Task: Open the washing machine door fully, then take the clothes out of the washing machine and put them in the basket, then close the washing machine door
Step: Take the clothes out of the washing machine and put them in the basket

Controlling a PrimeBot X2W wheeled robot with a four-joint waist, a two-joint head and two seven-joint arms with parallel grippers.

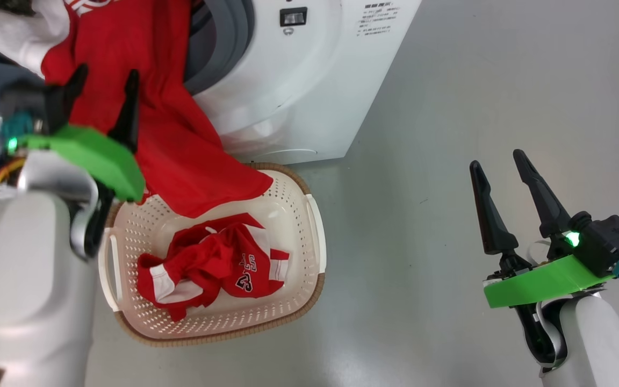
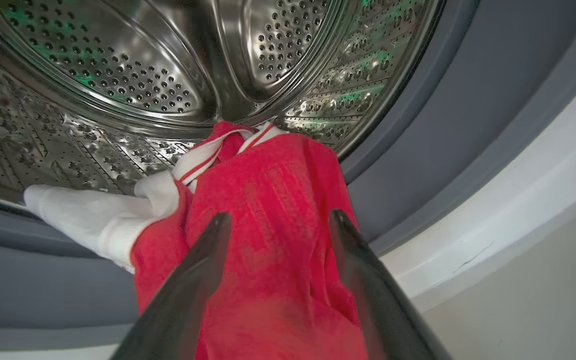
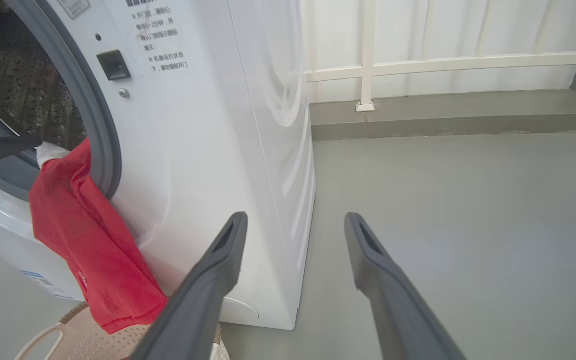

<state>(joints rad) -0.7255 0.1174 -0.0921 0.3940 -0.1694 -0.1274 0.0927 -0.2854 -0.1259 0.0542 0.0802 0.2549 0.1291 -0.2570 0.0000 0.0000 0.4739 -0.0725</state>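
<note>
Hovering right over the hanging red jersey (image 1: 180, 145) is the left gripper (image 1: 107, 72), jaws spread wide with one finger on each side of the cloth and nothing pinched yet. From the left wrist view, those fingers straddle the fabric just below the steel drum (image 2: 118, 75). That looks like a line-up for a grab.

The jersey trails out of the drum, over the grey gasket (image 2: 418, 150) and down the front of the washing machine (image 1: 299, 97), with its lower hem resting in the basket (image 1: 294, 226). The basket sits tight against the machine's foot, directly under the opening, so whatever is pulled out drops straight in. A white piece (image 2: 93, 220) lies beside the jersey on the drum's lip.

One crumpled red garment with dark numbers (image 1: 218, 263) lies on the basket floor.

Over on the right, the right gripper (image 1: 496, 159) hangs above the bare grey floor (image 1: 476, 80), jaws apart and empty, well clear of the basket. My guess is that it is parked there to leave the left arm room.
</note>
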